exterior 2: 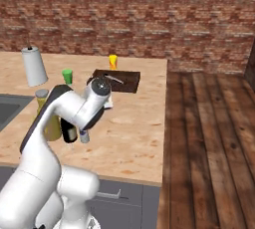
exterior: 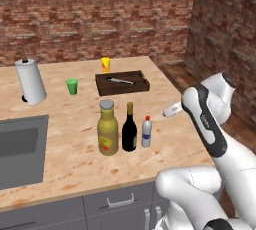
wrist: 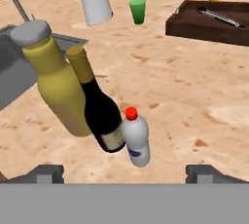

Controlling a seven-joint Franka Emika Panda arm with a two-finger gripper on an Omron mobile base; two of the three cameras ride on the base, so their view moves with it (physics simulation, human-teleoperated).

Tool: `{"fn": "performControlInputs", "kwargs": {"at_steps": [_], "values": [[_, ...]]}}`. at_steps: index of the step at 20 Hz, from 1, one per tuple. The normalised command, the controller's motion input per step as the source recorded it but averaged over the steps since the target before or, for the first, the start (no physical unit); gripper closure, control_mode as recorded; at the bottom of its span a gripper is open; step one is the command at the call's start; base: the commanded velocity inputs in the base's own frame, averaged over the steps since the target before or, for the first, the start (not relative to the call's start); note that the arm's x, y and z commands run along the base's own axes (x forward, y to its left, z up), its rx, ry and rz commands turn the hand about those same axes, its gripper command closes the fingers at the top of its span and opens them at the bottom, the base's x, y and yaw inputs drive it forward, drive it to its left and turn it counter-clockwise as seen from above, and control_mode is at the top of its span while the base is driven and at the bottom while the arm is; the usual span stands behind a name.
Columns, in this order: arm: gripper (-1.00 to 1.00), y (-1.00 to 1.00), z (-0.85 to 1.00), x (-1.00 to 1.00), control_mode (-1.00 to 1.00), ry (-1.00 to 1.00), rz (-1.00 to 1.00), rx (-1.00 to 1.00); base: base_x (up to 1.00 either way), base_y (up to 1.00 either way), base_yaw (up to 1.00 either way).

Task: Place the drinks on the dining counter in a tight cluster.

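The three drinks stand upright in a close row on the dining counter (exterior: 75,159), near its front edge and to the right of the steel sink (exterior: 20,149): the fat yellow bottle (exterior: 107,127) on the left, the dark wine bottle (exterior: 129,128) in the middle and the small clear red-capped bottle (exterior: 146,132) on the right. From the hand view the yellow bottle (wrist: 56,79) and the wine bottle (wrist: 97,106) look to be touching, and the small bottle (wrist: 135,138) sits right against the wine bottle's base. The gripper (wrist: 124,172) hangs just to the right of the row and above the counter, its two finger tips (wrist: 46,173) spread as wide as they go, with nothing between them; it holds nothing. Judging from this, the clustering itself looks done and the step in hand is the release and retreat from the small bottle. The next move calls for pulling the hand straight back and up without brushing the light small bottle, which would tip easily and could knock the row apart. Farther back on the counter, well apart from the drinks, are a green cup (exterior: 72,86), a yellow-orange cup (exterior: 105,64), a dark tray (exterior: 122,83) and a paper towel roll (exterior: 30,81).
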Motion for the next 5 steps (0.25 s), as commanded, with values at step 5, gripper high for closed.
{"fn": "performControlInputs", "kwargs": {"at_steps": [5], "values": [[-1.0,0.21,0.7,-0.58,-1.0,0.0,-0.49,-0.02,0.0,0.0,0.0]]}}
